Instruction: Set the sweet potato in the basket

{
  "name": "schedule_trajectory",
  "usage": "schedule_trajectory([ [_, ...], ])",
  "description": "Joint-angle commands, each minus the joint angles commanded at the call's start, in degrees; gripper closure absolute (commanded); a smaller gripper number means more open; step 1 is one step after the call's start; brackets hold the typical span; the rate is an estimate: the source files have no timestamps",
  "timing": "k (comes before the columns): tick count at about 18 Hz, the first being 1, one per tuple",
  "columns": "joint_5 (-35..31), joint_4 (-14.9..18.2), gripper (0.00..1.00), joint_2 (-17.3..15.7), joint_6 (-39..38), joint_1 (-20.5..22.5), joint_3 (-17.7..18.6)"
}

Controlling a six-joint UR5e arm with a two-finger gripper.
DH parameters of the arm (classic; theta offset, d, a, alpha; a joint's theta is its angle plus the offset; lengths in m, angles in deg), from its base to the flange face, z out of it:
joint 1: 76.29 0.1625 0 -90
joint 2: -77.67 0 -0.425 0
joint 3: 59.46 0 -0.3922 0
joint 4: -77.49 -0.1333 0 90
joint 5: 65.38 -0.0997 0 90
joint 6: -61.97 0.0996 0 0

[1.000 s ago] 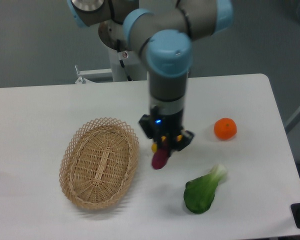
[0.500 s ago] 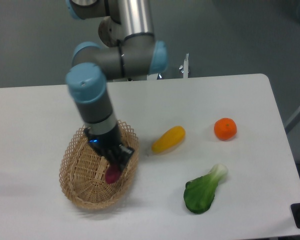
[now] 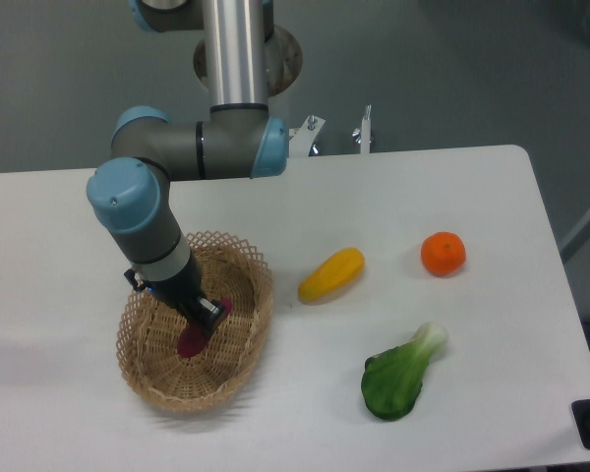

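Nearby, yellow vegetable (image 3: 331, 275), orange fruit (image 3: 442, 253), leafy green (image 3: 400, 374)

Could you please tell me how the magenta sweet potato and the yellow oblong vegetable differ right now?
The small magenta-purple sweet potato is inside the tan woven wicker basket, at the hand; the yellow oblong vegetable lies free on the white table. The yellow one looks longer. Both are oblong.

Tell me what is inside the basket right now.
Inside the basket, the sweet potato shows below the gripper, which covers its middle. The arm hides part of the basket floor.
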Motion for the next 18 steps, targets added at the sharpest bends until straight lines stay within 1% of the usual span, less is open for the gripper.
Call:
schedule_trajectory([
  [1,0.00,-0.09,0.77,-0.09,0.00,0.00,0.00],
  [2,0.00,-0.17,0.72,-0.17,0.00,0.00,-0.09],
  [3,0.00,-0.26,0.56,-0.17,0.00,0.00,-0.17],
  [4,-0.09,-0.18,0.28,-0.44,-0.09,0.00,-0.26],
  [5,-0.27,-0.18,0.04,-0.53,0.00,0.00,-0.44],
  [6,-0.27,-0.09,0.00,-0.61,0.00,0.00,-0.87],
  [8,-0.36,0.17,0.00,-1.05,0.00,0.09,-2.10],
  [10,-0.44,0.26,0.00,-1.66,0.00,0.96,-4.56],
  [14,0.00,0.97,0.00,-3.07,0.53,5.70,-10.01],
  [15,0.26,0.97,0.00,-3.34,1.14,7.28,-10.89],
  [18,2.10,0.88,0.00,-4.39,6.14,11.76,-13.18],
])
